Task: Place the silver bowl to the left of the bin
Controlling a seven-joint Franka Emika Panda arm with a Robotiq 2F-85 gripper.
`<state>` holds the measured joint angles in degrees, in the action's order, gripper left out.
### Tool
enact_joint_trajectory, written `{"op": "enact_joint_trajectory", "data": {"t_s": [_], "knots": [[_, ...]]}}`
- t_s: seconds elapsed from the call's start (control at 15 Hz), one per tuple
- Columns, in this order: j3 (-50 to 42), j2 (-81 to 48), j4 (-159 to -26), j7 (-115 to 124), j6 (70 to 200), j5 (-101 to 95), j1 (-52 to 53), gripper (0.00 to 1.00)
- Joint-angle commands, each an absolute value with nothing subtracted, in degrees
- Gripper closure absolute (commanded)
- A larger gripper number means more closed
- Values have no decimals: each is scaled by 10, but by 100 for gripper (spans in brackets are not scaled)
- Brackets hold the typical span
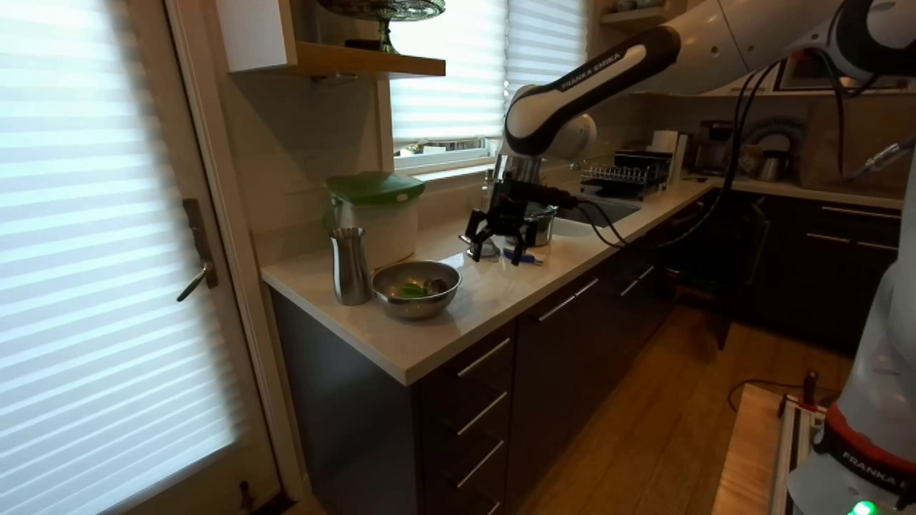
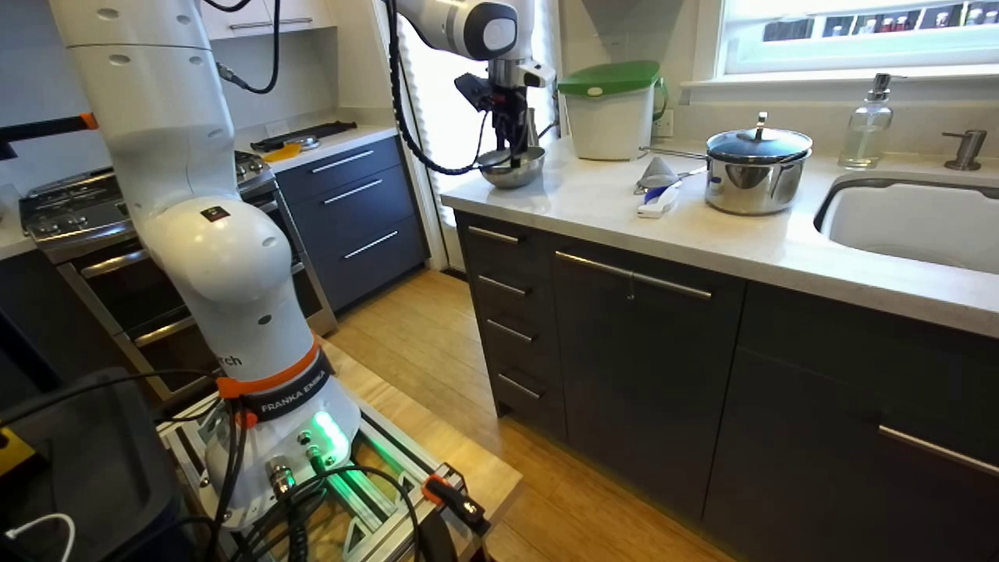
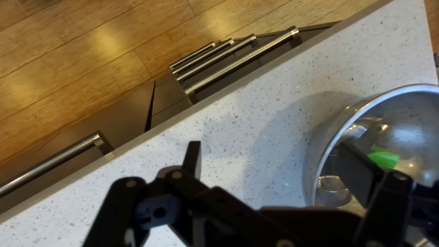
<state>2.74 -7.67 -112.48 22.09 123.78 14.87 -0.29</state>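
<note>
The silver bowl (image 1: 415, 309) is round shiny metal and stands upright on the counter near its end. A green thing shows inside it, and a darker thing too. It also shows in an exterior view (image 2: 532, 168), left of the bin, and at the right edge of the wrist view (image 3: 410, 115), partly cut off. The bin (image 1: 386, 225) is white with a green lid, behind the bowl; it also shows in an exterior view (image 2: 613, 117). My gripper (image 1: 497, 259) is open and empty above the counter beside the bowl. In the wrist view (image 3: 271, 149) one finger overlaps the bowl's rim.
A tall slim metal cup (image 1: 349, 270) stands close beside the bowl. A lidded steel pot (image 2: 753, 183), a metal funnel (image 2: 657, 173) and a blue-and-white tool (image 2: 659, 200) are on the counter near the sink (image 2: 909, 226). A soap dispenser (image 2: 866, 131) stands behind. A shelf (image 1: 372, 61) hangs above.
</note>
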Motion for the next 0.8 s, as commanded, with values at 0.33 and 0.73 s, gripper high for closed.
{"op": "enact_joint_trajectory", "data": {"t_s": [0.33, 0.73], "knots": [[41, -151, -1110, 143, 1364, 263, 2, 0], [49, -174, -1094, 129, 1391, 292, 6, 26]]}}
